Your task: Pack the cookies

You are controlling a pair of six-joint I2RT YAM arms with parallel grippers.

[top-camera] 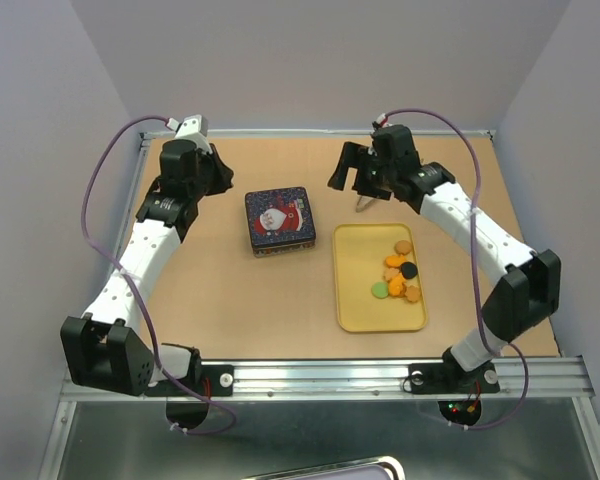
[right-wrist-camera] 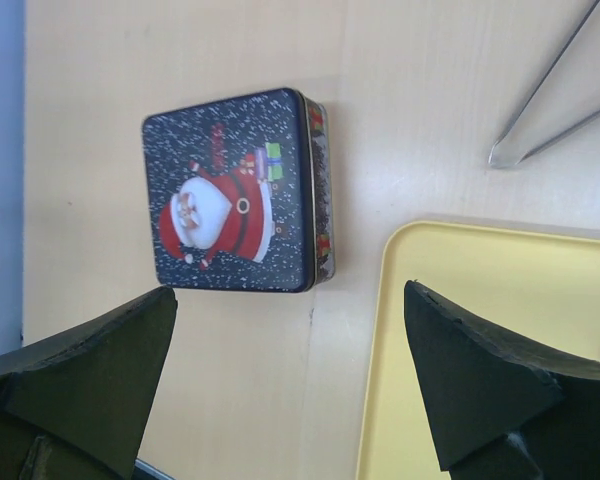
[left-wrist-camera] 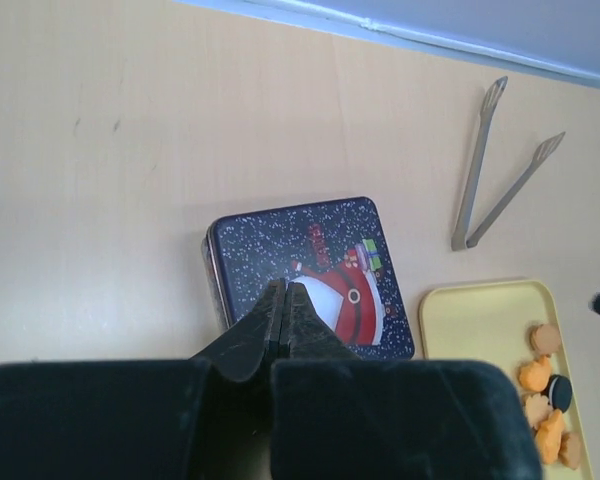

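Several cookies [top-camera: 400,272], orange, black and green, lie in a cluster at the right of a yellow tray [top-camera: 365,300]. Left of the tray a closed square tin [top-camera: 279,220] with a Santa lid rests on the table. My left gripper [top-camera: 225,180] hangs above the table just left of the tin, shut and empty; its own view has the joined fingertips [left-wrist-camera: 283,285] over the tin [left-wrist-camera: 270,240]. My right gripper [top-camera: 352,180] hovers behind the tray, open and empty. In its view [right-wrist-camera: 288,290] it spans bare table between the tin [right-wrist-camera: 230,190] and the tray [right-wrist-camera: 460,330].
Metal tongs [left-wrist-camera: 477,165] lie on the table behind the tray [left-wrist-camera: 480,320], partly hidden under the right gripper in the top view. The cookies [left-wrist-camera: 545,385] show at the left wrist view's lower right. Grey walls enclose the back and sides.
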